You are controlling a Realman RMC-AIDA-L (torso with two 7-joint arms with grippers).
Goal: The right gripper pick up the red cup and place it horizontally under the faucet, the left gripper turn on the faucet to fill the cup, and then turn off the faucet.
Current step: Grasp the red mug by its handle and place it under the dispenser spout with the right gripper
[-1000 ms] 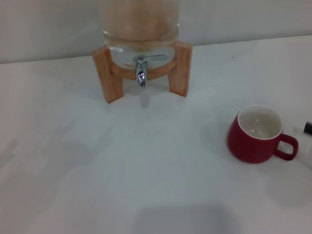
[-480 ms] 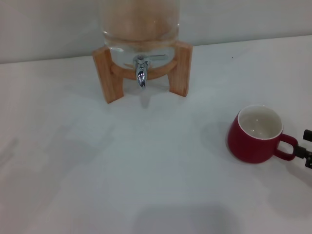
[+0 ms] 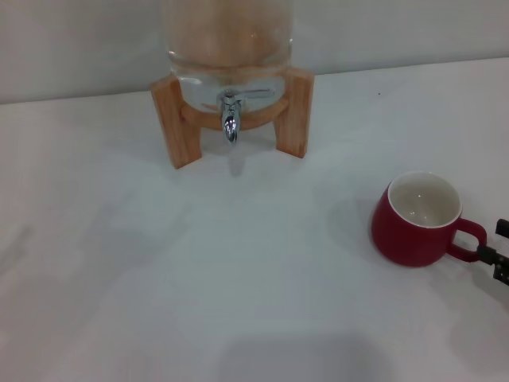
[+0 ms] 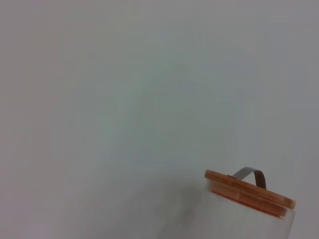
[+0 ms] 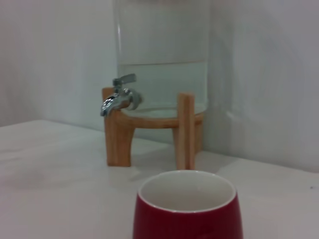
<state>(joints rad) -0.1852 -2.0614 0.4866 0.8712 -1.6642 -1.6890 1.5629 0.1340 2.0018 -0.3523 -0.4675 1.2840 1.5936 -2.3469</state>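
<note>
The red cup (image 3: 420, 219) stands upright on the white table at the right, white inside, its loop handle pointing right. It also fills the bottom of the right wrist view (image 5: 187, 211). My right gripper (image 3: 498, 248) shows only as two black fingertips at the right edge, open, one on each side of the handle's outer end. The chrome faucet (image 3: 230, 118) hangs from the clear glass dispenser (image 3: 228, 56) in its wooden stand (image 3: 176, 123) at the back centre, its lever pointing right. The faucet also shows in the right wrist view (image 5: 118, 98). My left gripper is out of view.
The left wrist view shows only the dispenser's wooden lid (image 4: 249, 188) with a metal handle against a plain wall. The white table (image 3: 199, 270) stretches between the stand and the cup. A wall stands behind the dispenser.
My right gripper's fingertips have come in from the right edge and now sit around the end of the cup handle. The cup and faucet have not moved.
</note>
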